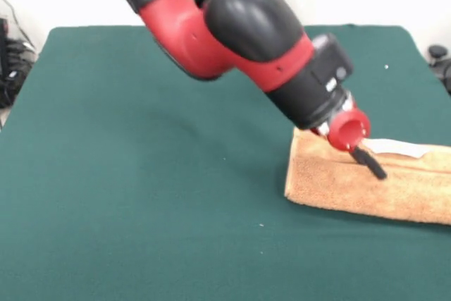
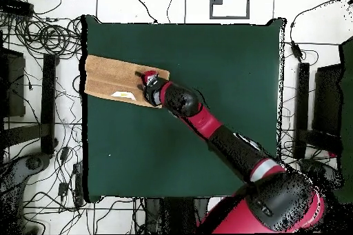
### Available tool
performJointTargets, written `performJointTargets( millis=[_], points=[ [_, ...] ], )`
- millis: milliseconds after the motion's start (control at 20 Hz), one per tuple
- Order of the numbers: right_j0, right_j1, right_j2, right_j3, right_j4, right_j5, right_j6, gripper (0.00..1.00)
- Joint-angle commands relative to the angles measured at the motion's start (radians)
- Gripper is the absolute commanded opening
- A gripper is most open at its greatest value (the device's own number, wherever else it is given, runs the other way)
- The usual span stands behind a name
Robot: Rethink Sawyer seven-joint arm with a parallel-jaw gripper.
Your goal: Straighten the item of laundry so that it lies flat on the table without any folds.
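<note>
Looking at this, the towel [image 1: 366, 188] is folded into a long strip at the counter's [image 1: 141, 174] right edge in the front view, white tag [image 1: 398, 148] up. The jaws [image 1: 368, 162] sit on its left end; they're open, not pinching. A shallow grab might drag the whole stack instead of unfolding it.

A big dark green table [image 1: 155, 174] fills most of the front view. 1 thing lies on it: an orange-tan towel [image 1: 366, 185]. The towel is folded into a long thick strip. In the overhead view the towel [image 2: 114, 77] lies at the table's [image 2: 207, 74] left edge, near a corner. A small white tag [image 1: 398, 148] rests on top of it.
</note>
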Motion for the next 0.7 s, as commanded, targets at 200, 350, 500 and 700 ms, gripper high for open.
performJointTargets(
  millis=[200, 350, 500, 700],
  points=[
    [0.354, 0.096, -0.327, -0.215, -0.062, -0.329, 0.091, 1.0],
    [0.723, 0.042, -0.823, -0.295, 0.162, -0.379, 0.054, 1.0],
    [0.881, 0.061, -1.105, -0.322, 0.252, -0.369, -0.016, 1.0],
    [0.969, 0.093, -1.252, -0.318, 0.354, -0.346, 0.035, 1.0]
  ],
)
